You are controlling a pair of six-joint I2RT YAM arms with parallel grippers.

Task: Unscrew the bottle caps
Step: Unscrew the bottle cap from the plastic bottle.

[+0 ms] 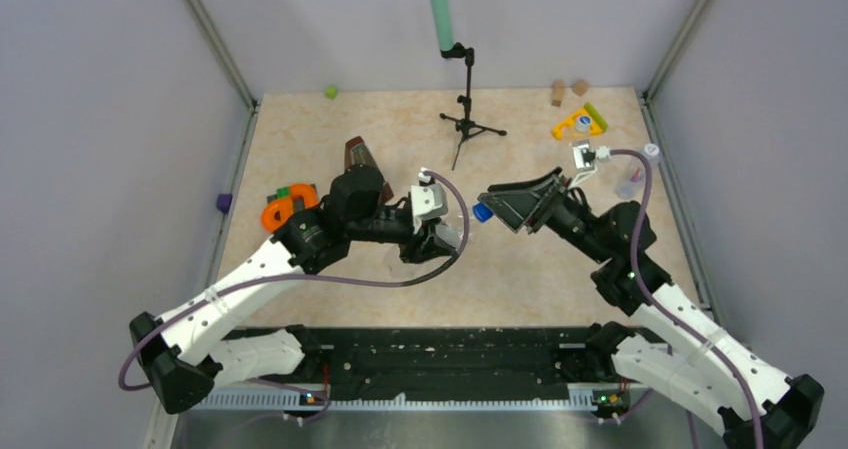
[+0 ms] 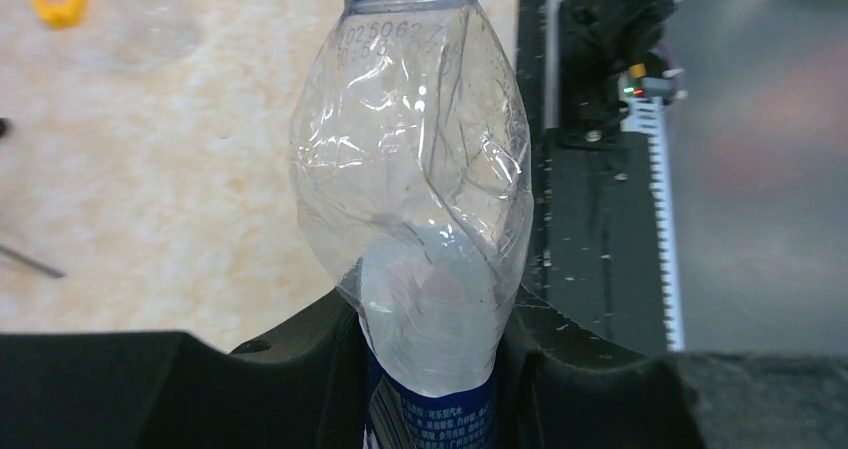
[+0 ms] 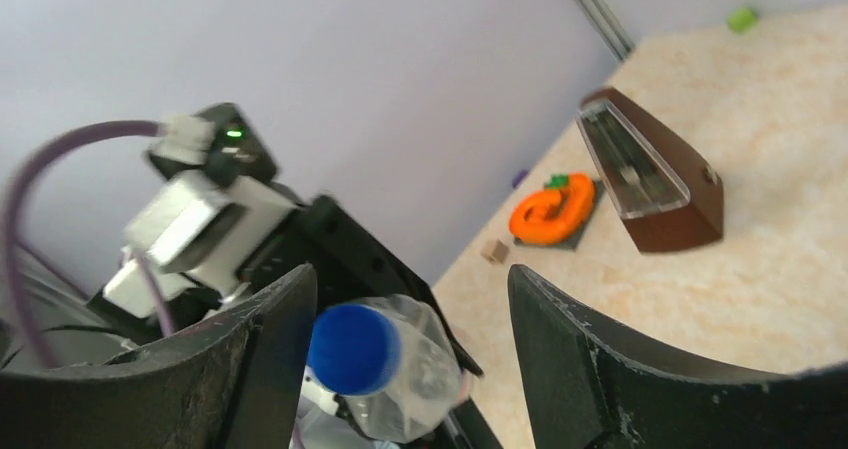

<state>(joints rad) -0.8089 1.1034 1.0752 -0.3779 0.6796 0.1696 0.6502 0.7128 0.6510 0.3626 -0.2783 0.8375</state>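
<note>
One bottle (image 2: 410,169) tight in left end effector (image 2: 430,314) — right end effector (image 3: 410,279) open, blue cap (image 3: 352,349) btwn fingers (image 3: 600,369)

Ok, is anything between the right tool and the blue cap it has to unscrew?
Nothing visible. The right tool stands open with the blue cap in the gap between its fingers, closer to one finger, not clamped. The left tool grips the bottle by its labelled body.

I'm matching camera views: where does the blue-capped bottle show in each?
Top external: bottle dead centre, cap pointing right.
Left wrist: fills the centre, neck at top edge.
Right wrist: bottom, left of centre, cap toward camera.
Shared landmark: orange toy, top and right wrist only.
</note>
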